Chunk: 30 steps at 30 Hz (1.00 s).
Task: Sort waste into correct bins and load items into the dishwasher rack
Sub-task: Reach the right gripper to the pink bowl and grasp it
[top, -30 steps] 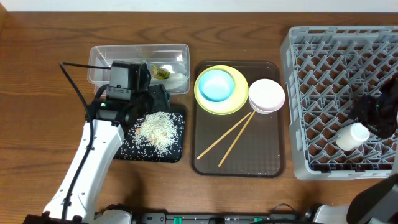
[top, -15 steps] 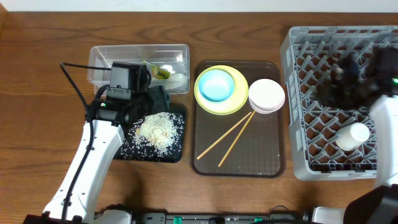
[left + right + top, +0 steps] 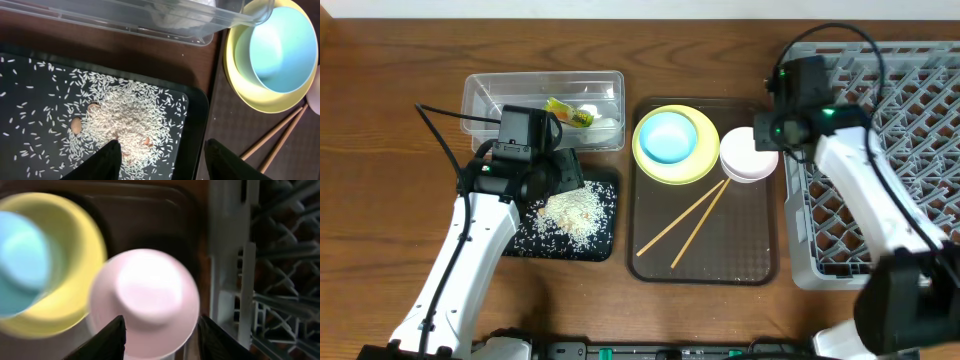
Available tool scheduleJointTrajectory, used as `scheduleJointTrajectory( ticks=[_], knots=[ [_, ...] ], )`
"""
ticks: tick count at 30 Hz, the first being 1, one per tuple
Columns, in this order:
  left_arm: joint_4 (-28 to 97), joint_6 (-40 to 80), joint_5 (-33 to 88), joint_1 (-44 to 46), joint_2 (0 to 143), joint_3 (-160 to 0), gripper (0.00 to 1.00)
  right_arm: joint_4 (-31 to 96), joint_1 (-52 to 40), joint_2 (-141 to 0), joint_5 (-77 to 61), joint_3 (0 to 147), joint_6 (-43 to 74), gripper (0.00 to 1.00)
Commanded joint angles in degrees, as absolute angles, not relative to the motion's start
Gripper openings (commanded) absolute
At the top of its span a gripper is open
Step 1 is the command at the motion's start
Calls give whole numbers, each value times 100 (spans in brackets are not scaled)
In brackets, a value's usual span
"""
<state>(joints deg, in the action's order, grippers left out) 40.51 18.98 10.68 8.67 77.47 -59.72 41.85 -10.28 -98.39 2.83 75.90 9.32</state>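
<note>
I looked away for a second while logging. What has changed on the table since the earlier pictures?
The right gripper, open, moved off the dishwasher rack and swung left to hover over the white-pink bowl. The left gripper stays open over the rice on the black tray; the yellow plate, blue bowl and chopsticks have not moved.

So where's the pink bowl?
In the overhead view, the shallow white-pink bowl sits at the top right of the dark brown serving tray, between the pale yellow round plate and the grey lattice rack.
</note>
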Motion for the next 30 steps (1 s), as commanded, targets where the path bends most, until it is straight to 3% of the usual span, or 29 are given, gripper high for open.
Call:
scheduleJointTrajectory(
  ticks=[1,8,14,22,30],
  knots=[
    [4071,1780,956,843,7673,-5996,56,4053,-1090,-10191,985,7616,1332,45],
    [4071,1782,958,843,7673,-5996,57,3903,-1081,-10796,941,7616,1330,44],
    [4073,1782,958,843,7673,-5996,57,4095,-1079,-11128,967,7616,1461,29],
    [4071,1782,958,843,7673,-5996,57,4163,-1007,-11155,961,7616,1590,1],
    [4071,1782,958,843,7673,-5996,57,4241,-740,-10632,875,7754,1564,1]
  ],
)
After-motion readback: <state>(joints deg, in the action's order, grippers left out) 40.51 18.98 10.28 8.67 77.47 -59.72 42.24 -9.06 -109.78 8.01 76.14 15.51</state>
